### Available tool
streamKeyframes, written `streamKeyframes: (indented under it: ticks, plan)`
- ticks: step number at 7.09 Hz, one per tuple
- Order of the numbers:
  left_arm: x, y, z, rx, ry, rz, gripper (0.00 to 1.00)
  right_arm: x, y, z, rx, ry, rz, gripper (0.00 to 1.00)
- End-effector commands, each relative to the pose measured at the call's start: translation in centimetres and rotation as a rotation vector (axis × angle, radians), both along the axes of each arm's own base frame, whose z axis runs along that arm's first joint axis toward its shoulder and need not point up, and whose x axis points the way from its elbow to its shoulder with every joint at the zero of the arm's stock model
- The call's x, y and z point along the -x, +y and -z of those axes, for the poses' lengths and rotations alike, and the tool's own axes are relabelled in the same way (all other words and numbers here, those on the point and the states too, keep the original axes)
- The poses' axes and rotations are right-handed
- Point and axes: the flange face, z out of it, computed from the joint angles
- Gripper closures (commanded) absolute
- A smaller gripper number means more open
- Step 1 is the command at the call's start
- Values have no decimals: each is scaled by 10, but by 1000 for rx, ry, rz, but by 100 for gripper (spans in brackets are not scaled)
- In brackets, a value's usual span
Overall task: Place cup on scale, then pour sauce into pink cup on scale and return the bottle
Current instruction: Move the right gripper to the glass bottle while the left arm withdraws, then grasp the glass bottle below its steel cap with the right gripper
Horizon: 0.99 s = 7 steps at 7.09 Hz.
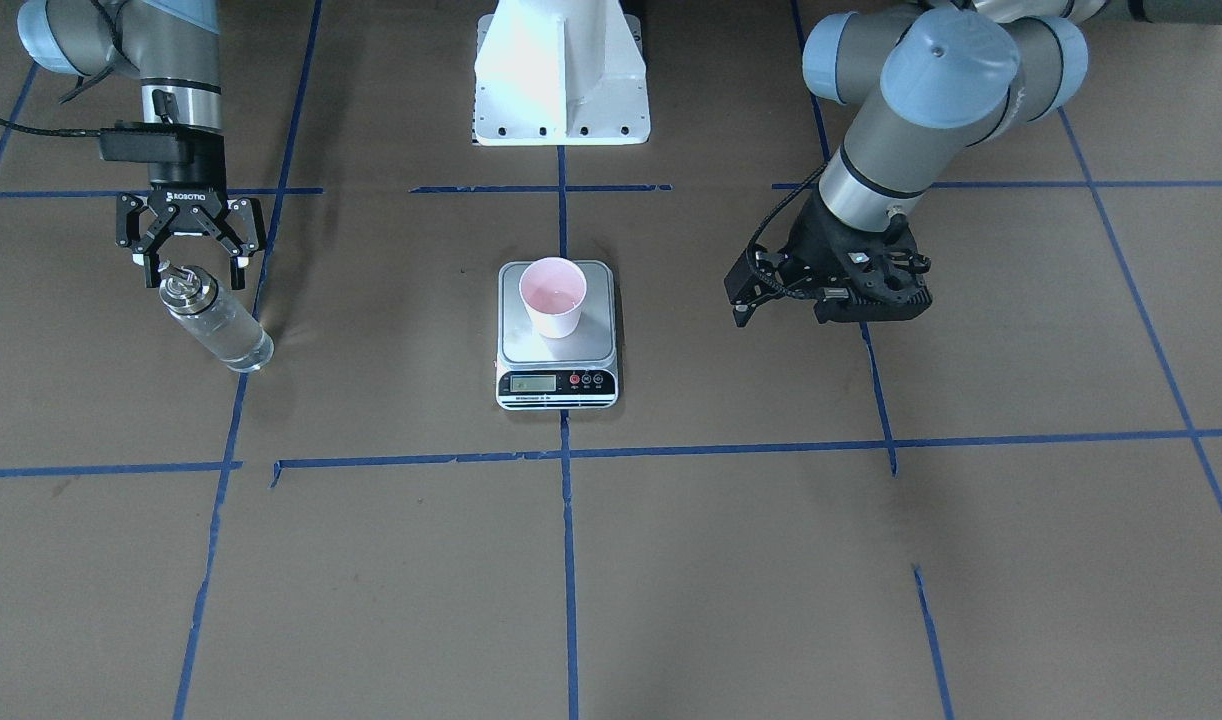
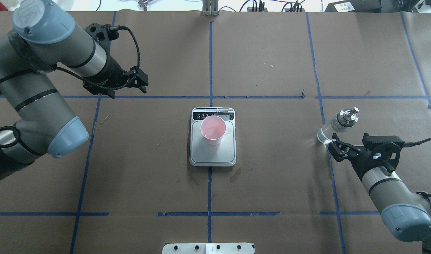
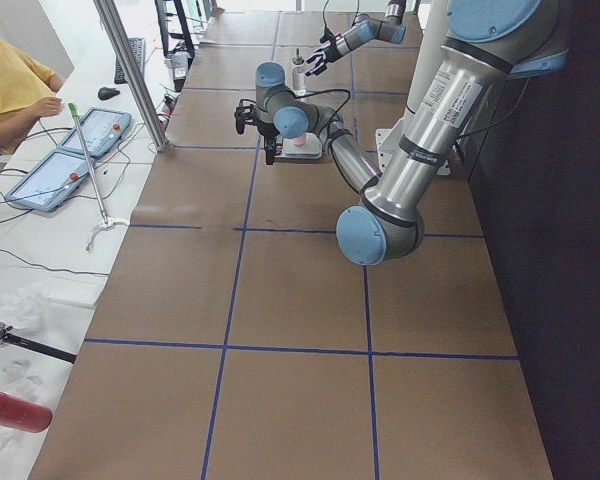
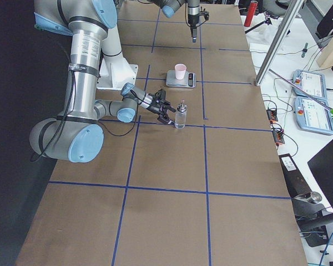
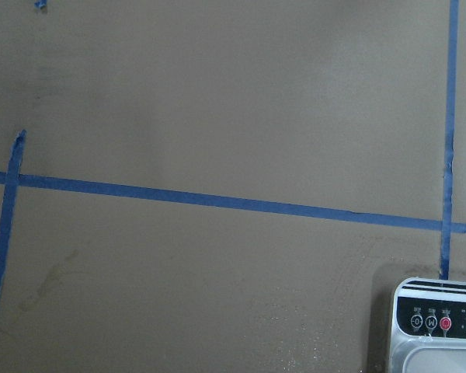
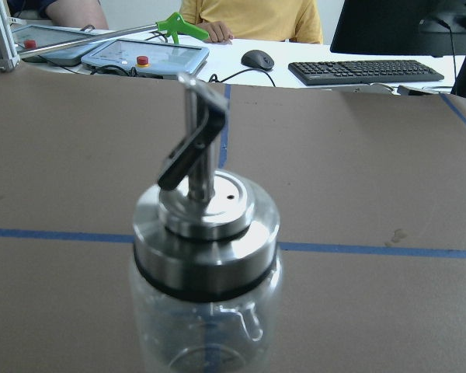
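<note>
Here's the cup [image 1: 554,295], pale pink, standing upright on the steel plate of the scale [image 1: 521,342]. It sits toward the display end, and bare plate shows on every side of it. The scale itself sits mid-counter [image 1: 731,560], right on the centre blue tape line [image 1: 568,560]. Whether there's liquid inside the cup, the pictures don't settle. Over on the robot's right, the bottle [image 1: 219,328] stands upright on the counter, well apart from the scale, its base at a blue tape line. Its silver collar and spout top face the right wrist camera at close range. The sauce [image 1: 239,348] reads as colourless through the glass, and its level is too hard to make out. The right hand [image 1: 195,278] is released, fingers spread wide, hovering just behind the bottle's top on the robot's side and gripping nothing. On the other side, the left hand [image 2: 142,82] hangs above bare counter, well clear of the scale. Its wrist camera catches only the scale's button corner at the frame's edge. Its fingers are apart.
</note>
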Motion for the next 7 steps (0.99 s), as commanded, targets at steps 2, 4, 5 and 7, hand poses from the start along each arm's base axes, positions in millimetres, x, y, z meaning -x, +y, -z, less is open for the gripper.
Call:
streamKeyframes:
  ticks: [2,4,5,7]
  plan:
    - [7,7,10,-4,5,2,1,20,-3,7,-38,-13,-30,1]
    - [9,7,10,-4,5,3,1,25,0,-3,-63,7,-40,1]
    - [12,11,13,2,0,5,1,24,1,-11,-84,1,-23,2]
    - [22,21,24,16,-13,5,1,25,1,-35,-150,-22,20,2]
